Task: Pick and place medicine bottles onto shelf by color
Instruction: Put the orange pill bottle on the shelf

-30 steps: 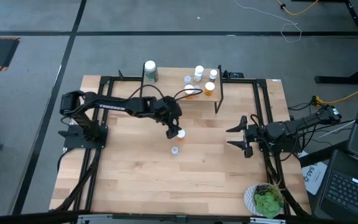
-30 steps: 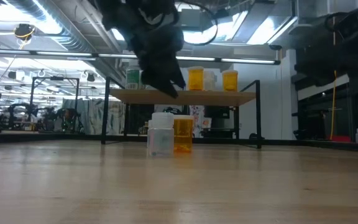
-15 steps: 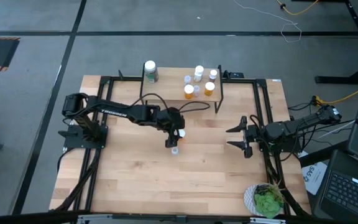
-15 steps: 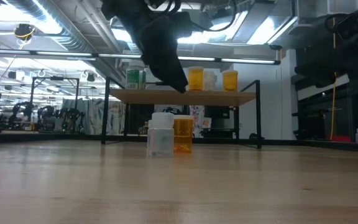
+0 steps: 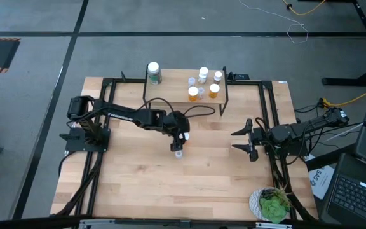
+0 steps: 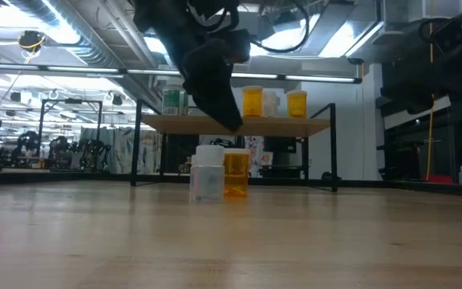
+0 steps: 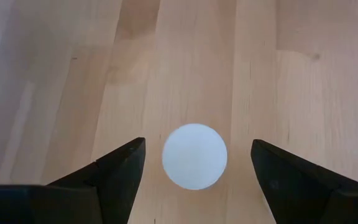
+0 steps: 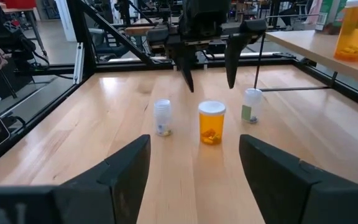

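We're hovering the left gripper [image 5: 178, 148] over the desk's [image 5: 138, 184] middle, fingers [image 7: 120, 171] spread wide and empty, straddling an orange bottle from above without touching it. A clear bottle is standing just beside it, away from the shelf [image 5: 170, 95], and a third small bottle [image 8: 252, 104] is standing nearby. The shelf is sitting at the desk's far edge and carrying two orange bottles [image 5: 193, 93], some smaller pale ones [image 5: 203, 74], and a green-labelled bottle [image 5: 153, 72] at its left end. We're parking the right gripper [image 5: 246, 136] by the desk's right edge, fingers [image 8: 120, 171] open and holding nothing.
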